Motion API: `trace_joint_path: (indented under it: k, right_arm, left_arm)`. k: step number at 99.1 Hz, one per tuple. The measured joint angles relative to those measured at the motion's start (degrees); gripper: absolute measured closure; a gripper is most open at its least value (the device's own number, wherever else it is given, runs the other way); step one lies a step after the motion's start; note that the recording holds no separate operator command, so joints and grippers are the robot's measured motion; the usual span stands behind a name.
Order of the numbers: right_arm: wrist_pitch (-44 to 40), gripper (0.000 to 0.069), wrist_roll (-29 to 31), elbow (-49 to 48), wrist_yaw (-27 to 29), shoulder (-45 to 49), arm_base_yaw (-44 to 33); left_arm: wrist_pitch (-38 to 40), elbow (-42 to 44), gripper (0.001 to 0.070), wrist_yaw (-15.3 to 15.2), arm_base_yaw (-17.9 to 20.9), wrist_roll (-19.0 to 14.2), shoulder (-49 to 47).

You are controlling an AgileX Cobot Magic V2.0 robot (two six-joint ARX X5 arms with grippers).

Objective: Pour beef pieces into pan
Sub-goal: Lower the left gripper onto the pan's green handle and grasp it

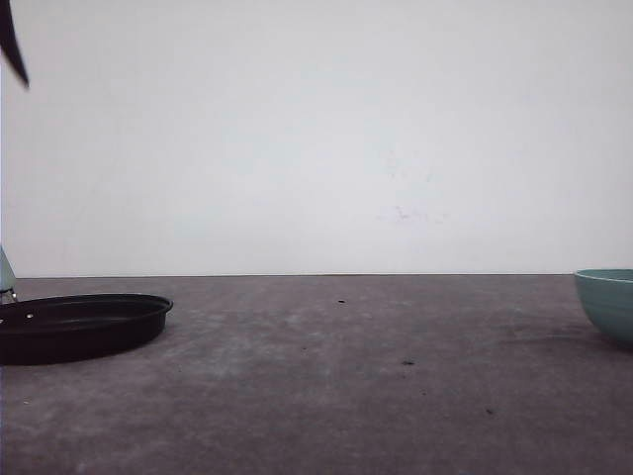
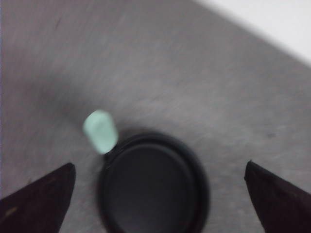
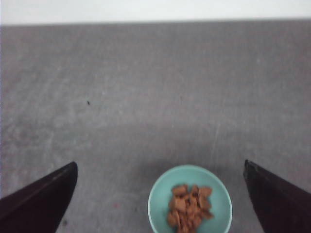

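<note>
The beef pieces lay heaped in the teal bowl at the table's far right edge, well apart from the empty black pan at the far left. The left gripper hung spread wide above the pan, the right gripper equally wide above the bowl, neither holding anything. It looked like the approach step: the right one next needed to grasp the bowl's rim and carry it leftward across the bare middle.

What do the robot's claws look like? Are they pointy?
Yes, a bit pointy. In the wrist views, each gripper shows two very dark, nearly black fingers shaped like flat wedges that taper toward a tip. The left gripper and the right gripper look alike. One left finger carries a tiny pale speck. No cables, labels or stripes can be made out on them.
</note>
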Motion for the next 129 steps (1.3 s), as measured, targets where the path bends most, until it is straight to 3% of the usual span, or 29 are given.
trace_joint_path:
  k: [15, 57, 75, 97, 129]
  right_arm:
    - [-3.6, 0.0008, 0.0, 0.0, 0.0, -0.1, 0.0]
    - [-7.4, 0.0008, 0.0, 0.0, 0.0, -2.3, 0.0]
    - [-9.2, 0.0008, 0.0, 0.0, 1.4, -4.0, 0.0]
    - [-10.4, 0.0008, 0.3, 0.0, 2.9, -5.9, 0.0]
    - [-11.8, 0.0008, 1.1, 0.0, 3.1, -6.7, 0.0]
  left_arm:
    - [0.3, 0.0, 0.0022, 4.2, 4.2, -1.4, 7.6]
    - [3.7, 0.0, 0.0038, 5.0, 4.8, 2.3, 23.5]
    - [7.3, 0.0, 0.0139, 5.0, 4.8, 2.4, 27.1]
    - [9.9, 0.0, 0.0172, 5.0, 4.7, 2.4, 30.0]
    - [11.1, 0.0, 0.0378, 5.2, 3.9, 2.3, 31.8]
